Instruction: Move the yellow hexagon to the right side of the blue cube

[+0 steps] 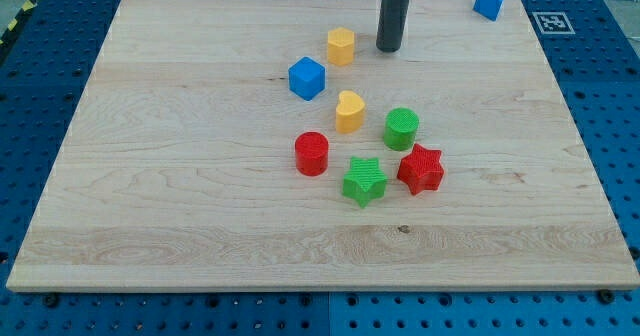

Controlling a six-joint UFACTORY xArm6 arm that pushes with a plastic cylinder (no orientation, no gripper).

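Observation:
The yellow hexagon (341, 46) stands near the top middle of the wooden board (150, 176). The blue cube (307, 78) sits just below and to the left of it, a small gap between them. My tip (388, 48) is down on the board just right of the yellow hexagon, a small gap apart, and up and right of the blue cube.
A yellow heart-shaped block (349, 112), a green cylinder (401, 128), a red cylinder (311, 153), a green star (364, 181) and a red star (421, 169) cluster at the middle. Another blue block (489, 1) sits at the top right edge.

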